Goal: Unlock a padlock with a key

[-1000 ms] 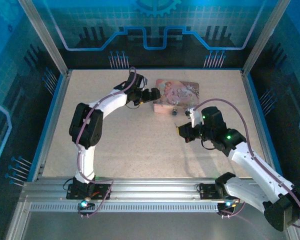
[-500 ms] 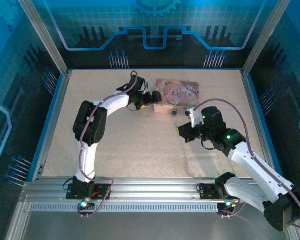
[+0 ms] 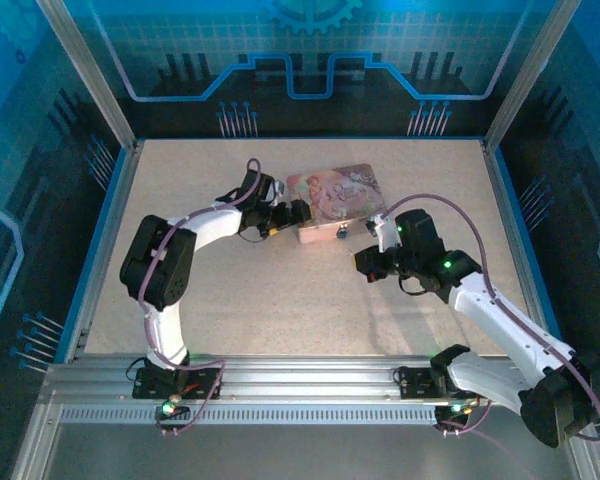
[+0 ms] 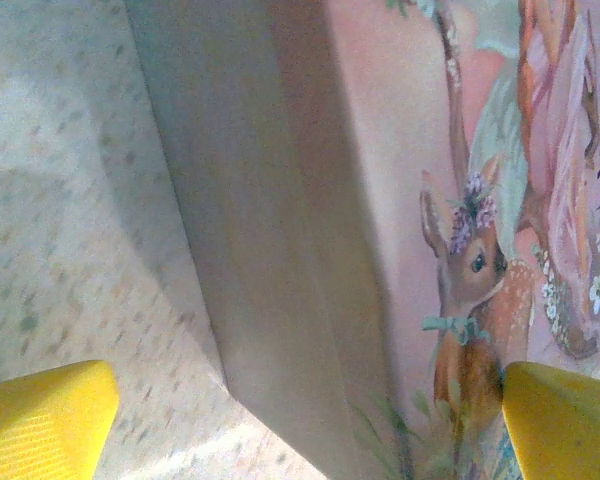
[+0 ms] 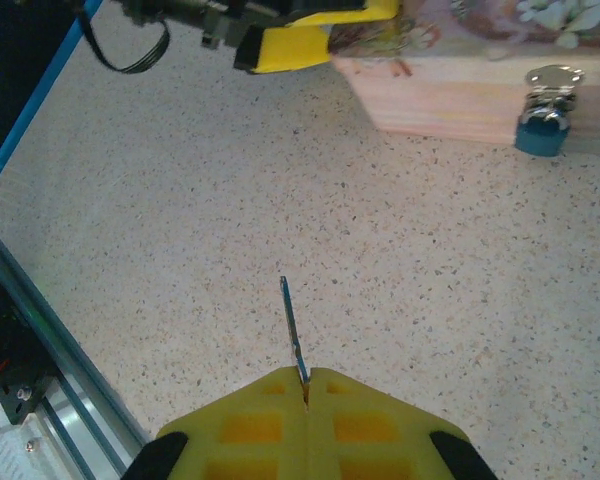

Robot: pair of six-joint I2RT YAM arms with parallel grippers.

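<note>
The padlock (image 5: pixel 545 128), tiny and blue-bodied with a silvery shackle, hangs on the front wall of the pink picture-printed tin (image 5: pixel 450 98); from above the padlock (image 3: pixel 340 236) sits at the tin's (image 3: pixel 332 195) near edge. My right gripper (image 5: pixel 307 377) is shut on the key (image 5: pixel 292 330), a thin grey blade that points forward over the bare table, well short of the padlock. My left gripper (image 4: pixel 305 430) is open, one yellow fingertip (image 4: pixel 45 418) over the table and the other over the lid, straddling the tin's (image 4: pixel 280 250) left corner. The top view has the left gripper (image 3: pixel 296 213) at that corner and the right gripper (image 3: pixel 363 263) near the padlock.
The speckled tabletop (image 3: pixel 280 300) has a blue border and aluminium frame posts around it. A metal rail (image 3: pixel 300 385) carries both arm bases at the near edge. My left arm's yellow finger (image 5: pixel 300 45) and cable show at the top of the right wrist view.
The tin has turned and slid toward the near left, with my left gripper moving along at its corner. The right gripper stays shut on the key, shifted slightly.
</note>
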